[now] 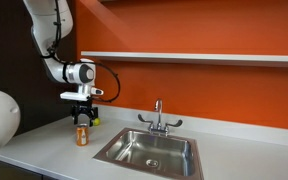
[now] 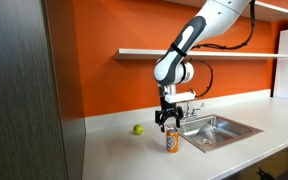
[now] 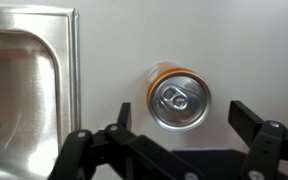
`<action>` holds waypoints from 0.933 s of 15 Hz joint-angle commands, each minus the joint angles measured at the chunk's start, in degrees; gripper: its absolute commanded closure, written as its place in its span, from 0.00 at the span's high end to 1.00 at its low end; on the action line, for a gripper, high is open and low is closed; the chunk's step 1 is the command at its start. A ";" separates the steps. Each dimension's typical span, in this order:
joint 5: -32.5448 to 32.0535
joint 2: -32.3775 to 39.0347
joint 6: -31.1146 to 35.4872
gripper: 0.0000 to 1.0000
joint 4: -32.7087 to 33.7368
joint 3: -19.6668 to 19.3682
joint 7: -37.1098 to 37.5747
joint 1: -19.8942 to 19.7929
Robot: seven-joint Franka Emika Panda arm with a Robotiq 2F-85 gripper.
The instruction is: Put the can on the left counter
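Gripper [image 3: 179,112] spread wide, holding nothing, poised just above the can [image 3: 179,97], which stands upright on the left counter [image 3: 104,90] beside the sink [image 3: 24,70].

You have in the left counter a smooth, flat, bare footing, and the placement looks done or nearly so. Next in size, the sink shows its steel rim close to the can; a nudge that way might tip it into the basin. Judge the can light, thin-walled and slick, easily dented and easily toppled: if you take it again, close gently on the middle of its orange side wall, not on the silvery lid, and keep it vertical. Smallest, a yellow-green ball [image 2: 138,128] lies nearby on the counter, apart from the can.
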 commanded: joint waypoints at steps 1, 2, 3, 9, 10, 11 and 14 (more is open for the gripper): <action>0.38 -4.47 -3.32 1.00 -0.41 0.44 -0.24 -0.54; 0.43 -5.13 -3.69 1.00 -0.48 0.41 -0.22 -0.61; 0.64 -5.99 -4.21 1.00 -0.56 0.39 -0.26 -0.70; 1.78 -11.67 -6.59 1.00 -2.03 0.38 -0.22 -0.88; 2.16 -12.86 -7.11 1.00 -2.56 0.43 -0.19 -0.85; 2.45 -14.07 -7.81 1.00 -3.11 0.46 0.01 -0.82; 3.19 -17.87 -9.58 1.00 -5.21 0.59 0.59 -0.74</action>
